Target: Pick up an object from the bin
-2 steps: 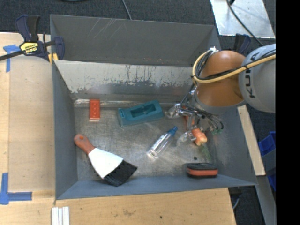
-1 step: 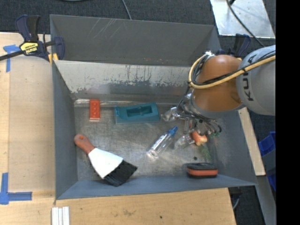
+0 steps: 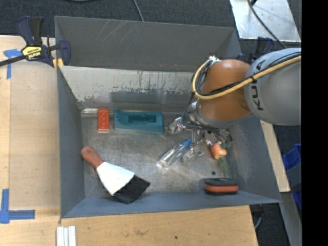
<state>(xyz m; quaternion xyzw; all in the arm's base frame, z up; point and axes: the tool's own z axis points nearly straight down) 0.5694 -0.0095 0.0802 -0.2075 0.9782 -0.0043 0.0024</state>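
Observation:
My gripper (image 3: 201,135) hangs low at the right middle of the bin, under the arm's orange cover. Just below and left of it lies a clear plastic tube-like piece (image 3: 177,154) with a blue part, tilted on the floor. To its right is a small orange-red thing with a green tip (image 3: 219,150), close beside the gripper. The view does not show whether the gripper touches either one.
A teal rectangular block (image 3: 138,121) and a small red brick (image 3: 103,120) lie by the back wall. At the front left sits a brush (image 3: 114,177) with a red handle, white body and black bristles. A black and red flat piece (image 3: 221,186) rests at the front right.

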